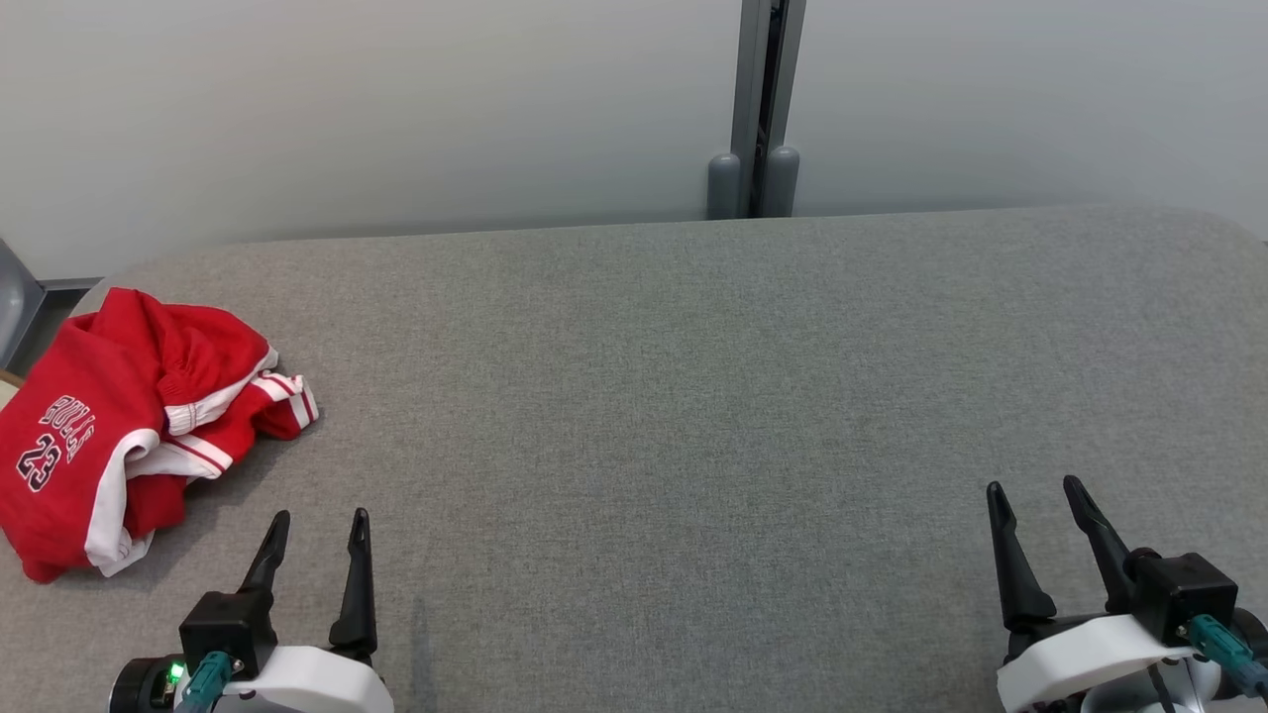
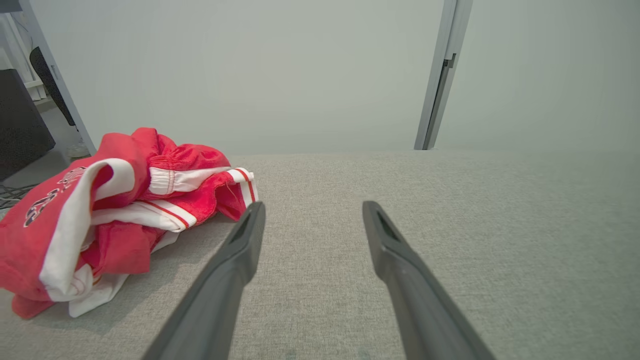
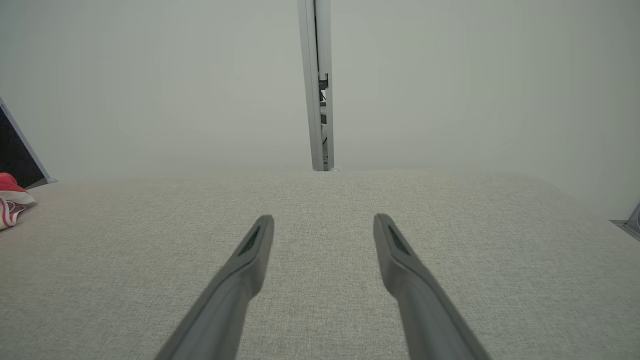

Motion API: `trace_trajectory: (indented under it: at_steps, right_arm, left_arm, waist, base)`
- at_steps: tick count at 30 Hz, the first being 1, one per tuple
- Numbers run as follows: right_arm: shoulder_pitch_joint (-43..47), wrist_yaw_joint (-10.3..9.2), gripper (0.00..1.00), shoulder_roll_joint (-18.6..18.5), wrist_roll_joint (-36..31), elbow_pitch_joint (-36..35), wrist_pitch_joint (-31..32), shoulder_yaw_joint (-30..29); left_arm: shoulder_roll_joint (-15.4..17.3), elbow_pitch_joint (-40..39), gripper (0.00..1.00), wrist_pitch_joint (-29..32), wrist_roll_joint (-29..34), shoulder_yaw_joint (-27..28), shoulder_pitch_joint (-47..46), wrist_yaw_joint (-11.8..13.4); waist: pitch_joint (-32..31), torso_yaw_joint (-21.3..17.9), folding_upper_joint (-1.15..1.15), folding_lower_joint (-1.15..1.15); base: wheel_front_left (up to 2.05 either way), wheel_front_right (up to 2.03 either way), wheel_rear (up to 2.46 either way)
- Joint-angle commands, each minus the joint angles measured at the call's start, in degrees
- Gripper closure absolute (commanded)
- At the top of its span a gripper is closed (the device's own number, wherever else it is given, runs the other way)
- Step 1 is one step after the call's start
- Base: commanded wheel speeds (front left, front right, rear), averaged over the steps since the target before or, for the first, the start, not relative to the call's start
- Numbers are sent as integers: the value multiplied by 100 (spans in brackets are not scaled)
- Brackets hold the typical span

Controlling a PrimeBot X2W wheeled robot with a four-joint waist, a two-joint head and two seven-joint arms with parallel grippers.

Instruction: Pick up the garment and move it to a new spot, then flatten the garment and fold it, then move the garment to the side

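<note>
The garment (image 1: 119, 426) is a red piece with white stripes and dark lettering, crumpled in a heap at the far left of the grey fabric surface (image 1: 693, 416). My left gripper (image 1: 320, 525) stands open at the lower left, just right of and nearer than the heap, apart from it. In the left wrist view the garment (image 2: 115, 215) lies left of the left gripper (image 2: 312, 210), whose jaws hold nothing. At the lower right my right gripper (image 1: 1035, 493) is open and empty, far from the cloth. The right wrist view shows the right gripper (image 3: 324, 222) and a bit of the garment (image 3: 12, 200) at the left edge.
A pale wall with a grey vertical post (image 1: 758, 109) runs along the back of the surface. The surface's rounded left edge lies close beside the garment, with a dark object (image 2: 20, 125) beyond it.
</note>
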Motion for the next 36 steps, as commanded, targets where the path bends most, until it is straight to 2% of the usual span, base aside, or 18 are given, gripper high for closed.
trace_trajectory:
  at_steps: [1,18,24,36]
  right_arm:
    - [9,10,0,-29,-8,-24,-45,-28]
    - [67,10,0,-28,41,16,-44,-95]
    - [81,10,0,-24,0,-37,-41,-37]
    - [-37,7,0,-26,2,-11,-38,203]
  left_arm:
    - [30,13,0,-13,5,17,40,29]
    - [31,17,0,-13,-52,27,60,51]
    - [33,-4,0,-13,-98,34,11,70]
    - [30,28,0,-13,-198,13,-63,130]
  waist:
    - [-7,3,0,0]
    - [-28,55,0,0]
    - [21,262,0,0]
    - [212,1520,0,0]
  base:
    - [0,0,0]
    - [0,0,0]
    - [0,0,0]
    - [0,0,0]
